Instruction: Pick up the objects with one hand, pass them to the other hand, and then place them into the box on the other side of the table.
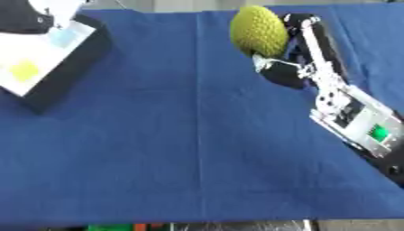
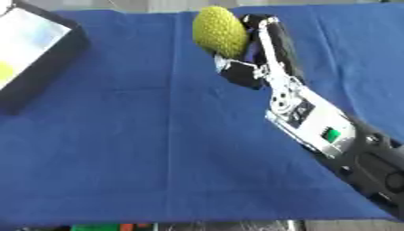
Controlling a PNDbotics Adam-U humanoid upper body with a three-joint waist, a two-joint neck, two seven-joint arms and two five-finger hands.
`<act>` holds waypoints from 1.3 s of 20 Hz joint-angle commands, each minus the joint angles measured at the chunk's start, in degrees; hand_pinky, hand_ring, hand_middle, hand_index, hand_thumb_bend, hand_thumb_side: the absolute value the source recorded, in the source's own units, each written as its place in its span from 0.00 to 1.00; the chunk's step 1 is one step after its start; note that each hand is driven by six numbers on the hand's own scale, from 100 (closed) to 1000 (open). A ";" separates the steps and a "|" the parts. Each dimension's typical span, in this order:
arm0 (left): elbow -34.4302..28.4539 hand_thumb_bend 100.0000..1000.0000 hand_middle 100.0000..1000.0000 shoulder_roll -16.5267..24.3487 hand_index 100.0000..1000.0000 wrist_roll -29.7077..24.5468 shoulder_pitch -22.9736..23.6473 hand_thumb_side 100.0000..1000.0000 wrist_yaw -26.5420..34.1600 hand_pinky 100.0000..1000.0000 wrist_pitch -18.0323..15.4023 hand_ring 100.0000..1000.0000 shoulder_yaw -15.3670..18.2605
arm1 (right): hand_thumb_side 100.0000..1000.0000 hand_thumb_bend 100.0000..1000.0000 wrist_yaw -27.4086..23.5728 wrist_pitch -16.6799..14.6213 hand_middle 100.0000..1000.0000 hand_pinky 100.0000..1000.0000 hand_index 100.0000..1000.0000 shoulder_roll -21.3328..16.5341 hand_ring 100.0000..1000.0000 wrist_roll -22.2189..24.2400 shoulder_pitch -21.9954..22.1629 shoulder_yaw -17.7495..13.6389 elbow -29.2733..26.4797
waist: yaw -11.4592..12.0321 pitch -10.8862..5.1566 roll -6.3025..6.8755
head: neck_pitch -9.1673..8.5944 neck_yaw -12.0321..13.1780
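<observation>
R hand (image 2: 251,49) reached in from the right w/ fingers curled round a bumpy yellow-green ball (image 1: 259,30), held over the far edge of the blue-covered desk (image 1: 181,135). Box (image 1: 47,58), dark w/ white inside, sat far left of the ball, well apart.

Bright even light, soft blur, faint shadows.
</observation>
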 commanded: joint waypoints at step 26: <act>-0.61 0.00 0.72 -7.49 0.82 -10.81 -5.78 0.19 -8.72 0.85 2.00 0.77 -7.09 | 0.00 0.11 0.43 -0.72 0.49 0.02 0.52 0.85 0.43 -0.87 -3.66 3.37 -1.22 | 0.34 -1.02 0.19 | 0.32 -0.39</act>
